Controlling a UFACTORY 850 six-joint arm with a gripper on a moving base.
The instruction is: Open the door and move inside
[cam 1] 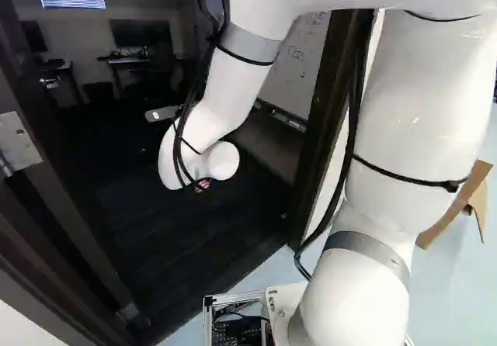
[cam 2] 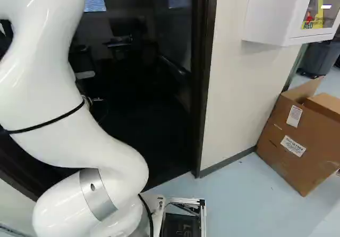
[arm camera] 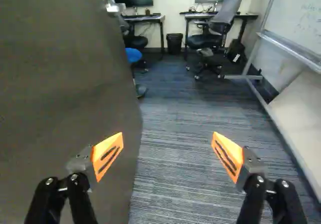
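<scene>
My gripper [cam 1: 203, 185] shows only as a small orange bit past the white wrist, inside the doorway in the left base view. In the wrist view the gripper [arm camera: 168, 137] is open, its orange pads wide apart with nothing between them. The door [arm camera: 60, 83] stands swung inward as a dark panel close behind and beside one finger; its metal handle [arm camera: 113, 6] is farther ahead. Whether that finger touches the door, I cannot tell. The dark door frame [cam 2: 204, 77] rises beside the opening, right of the arm in the right base view.
Carpeted floor [arm camera: 175, 169] runs into the room. A wheeled whiteboard [arm camera: 296, 33] stands opposite the door. Desks, office chairs [arm camera: 220, 20] and a bin [arm camera: 174, 43] are at the far wall. Outside are a cardboard box [cam 2: 297, 141] and a white wall cabinet [cam 2: 276, 14].
</scene>
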